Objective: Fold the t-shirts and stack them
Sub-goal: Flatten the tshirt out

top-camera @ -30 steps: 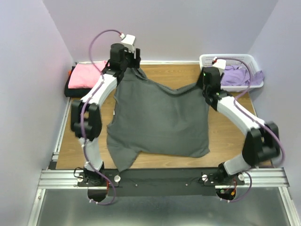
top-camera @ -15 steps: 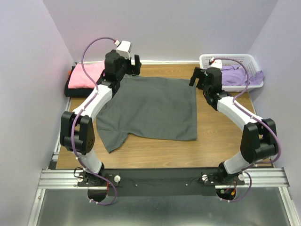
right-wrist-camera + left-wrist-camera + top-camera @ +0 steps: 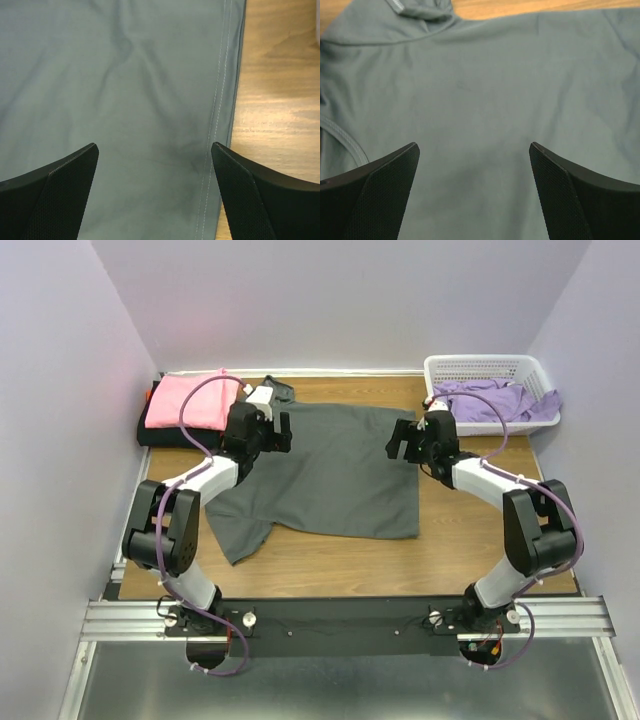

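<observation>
— Where's the grey shirt (image 3: 335, 470)?

— Spread flat on the table (image 3: 490, 540), roughly in the middle. One sleeve (image 3: 240, 535) sticks out at its near left corner. At its far left corner the cloth bunches into a small dark lump (image 3: 278, 390); the left wrist view shows a pale tag there.

— Is anything gripping it?

— No. The left fingers (image 3: 377, 197) hang over its left part, spread wide, with only grey cloth showing in the gap between them. The right fingers (image 3: 57, 197) are just as wide over its right edge, and nothing is in them either.

— What does the right wrist view show of that edge?

— A double line of pale stitching (image 3: 217, 115) running along the border, and bare wood just beyond it. A few soft creases cross the cloth there.

— Do the fingers touch the shirt?

— No; the tips of both hands hang above the cloth.

— And the other shirts?

— A folded pink shirt (image 3: 190, 400) sits close by, to the far left of the grey one, lying on top of a black one (image 3: 160, 435). To the far right of the grey shirt, purple shirts (image 3: 495, 402) are heaped loosely in a white basket (image 3: 480, 365), with some cloth draped over its right rim.

— How do the arms stand?

— Both reach in from the near edge of the table, the left arm (image 3: 200, 480) crossing the grey shirt's left edge, the right arm (image 3: 490, 475) coming over bare wood to the shirt's right.
</observation>
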Controlling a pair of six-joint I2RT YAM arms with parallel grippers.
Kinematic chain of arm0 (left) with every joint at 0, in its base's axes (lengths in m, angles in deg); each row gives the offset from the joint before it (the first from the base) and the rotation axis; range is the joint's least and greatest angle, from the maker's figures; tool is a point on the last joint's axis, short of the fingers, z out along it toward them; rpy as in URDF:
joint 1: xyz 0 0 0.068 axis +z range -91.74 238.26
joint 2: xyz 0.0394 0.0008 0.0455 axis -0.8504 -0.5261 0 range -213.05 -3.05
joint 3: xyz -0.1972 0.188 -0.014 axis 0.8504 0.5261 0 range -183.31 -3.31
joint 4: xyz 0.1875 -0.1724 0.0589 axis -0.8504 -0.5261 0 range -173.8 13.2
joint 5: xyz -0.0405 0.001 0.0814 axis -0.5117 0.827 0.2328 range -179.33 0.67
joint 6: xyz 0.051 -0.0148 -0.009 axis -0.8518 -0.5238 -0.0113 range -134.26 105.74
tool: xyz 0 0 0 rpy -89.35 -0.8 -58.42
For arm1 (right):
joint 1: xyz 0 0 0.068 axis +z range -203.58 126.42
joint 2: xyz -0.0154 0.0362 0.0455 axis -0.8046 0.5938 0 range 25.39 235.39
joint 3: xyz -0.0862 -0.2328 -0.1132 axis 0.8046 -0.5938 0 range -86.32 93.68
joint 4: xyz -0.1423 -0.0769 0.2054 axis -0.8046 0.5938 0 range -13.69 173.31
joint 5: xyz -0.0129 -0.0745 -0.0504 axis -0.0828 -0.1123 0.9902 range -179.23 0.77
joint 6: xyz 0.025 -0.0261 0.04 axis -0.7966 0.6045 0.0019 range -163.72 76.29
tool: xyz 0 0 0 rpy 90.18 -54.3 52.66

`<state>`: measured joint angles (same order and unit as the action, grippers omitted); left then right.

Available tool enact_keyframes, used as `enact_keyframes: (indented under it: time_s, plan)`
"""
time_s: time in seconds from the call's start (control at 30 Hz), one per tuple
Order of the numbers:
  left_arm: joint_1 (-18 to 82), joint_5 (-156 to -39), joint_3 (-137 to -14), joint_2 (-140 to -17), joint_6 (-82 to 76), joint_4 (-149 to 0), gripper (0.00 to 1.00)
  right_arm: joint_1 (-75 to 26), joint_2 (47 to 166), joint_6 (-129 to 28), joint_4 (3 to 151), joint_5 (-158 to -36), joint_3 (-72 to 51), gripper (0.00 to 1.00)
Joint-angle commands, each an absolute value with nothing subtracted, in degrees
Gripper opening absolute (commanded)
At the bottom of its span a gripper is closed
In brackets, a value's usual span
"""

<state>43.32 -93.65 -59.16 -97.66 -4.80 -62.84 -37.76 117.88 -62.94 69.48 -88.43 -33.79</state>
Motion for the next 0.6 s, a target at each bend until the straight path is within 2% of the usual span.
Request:
enact_keyframes:
  time_s: [0.0,0.13,0.33,0.57]
  plan:
    - [43.75,-94.34,-56.40,-92.80,-3.71,-58.61,0.98,-37.58,121.37,-63.31,69.28,-87.75,-34.73,1.00]
    - [43.75,-93.73,-51.66,-88.75,-3.45,-57.46,0.98,-37.49,123.39,-63.67,72.35,-81.51,-34.46,1.00]
    - [43.75,-93.11,-48.05,-84.44,-3.36,-56.58,0.98,-37.49,125.85,-64.98,74.37,-78.42,-33.59,0.95]
    - [44.02,-92.06,-46.81,-84.26,-3.45,-56.23,0.98,-37.49,129.97,-66.04,76.04,-74.20,-31.30,0.80]
